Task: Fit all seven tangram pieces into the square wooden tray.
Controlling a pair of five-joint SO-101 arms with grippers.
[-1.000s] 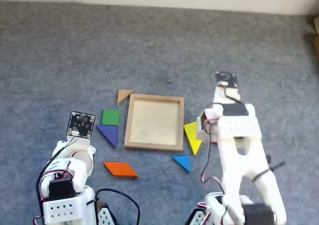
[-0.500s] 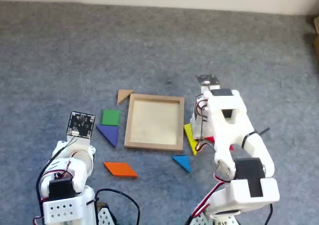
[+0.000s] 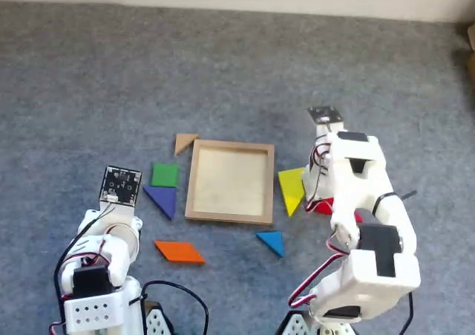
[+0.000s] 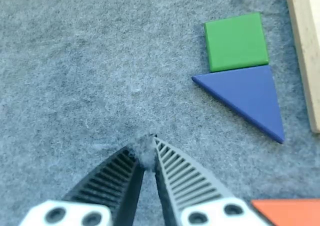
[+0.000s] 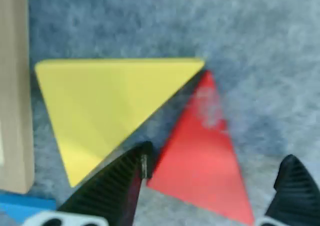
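The square wooden tray [image 3: 196, 177] lies in the middle with nothing in it. The other pieces lie around it on the carpet. A yellow triangle [image 3: 292, 189] sits just off its right side, with a red triangle [image 3: 324, 207] beside it, partly under the right arm [image 3: 356, 194]. In the right wrist view my right gripper [image 5: 217, 160] is open over the red triangle [image 5: 205, 151], one of whose shorter edges faces the yellow triangle [image 5: 110, 100]. My left gripper [image 4: 149, 147] is shut on nothing above bare carpet, short of the green square [image 4: 235, 40] and dark blue triangle [image 4: 245, 98].
A tan triangle [image 3: 185, 142] lies at the tray's far left corner. An orange parallelogram [image 3: 179, 252] and a small blue triangle [image 3: 272, 241] lie in front of the tray. The left arm [image 3: 111, 231] stands at the near left. Open carpet stretches beyond the tray.
The right arm swung left over the yellow triangle, then back to the right, uncovering most of it. The left arm has kept still.
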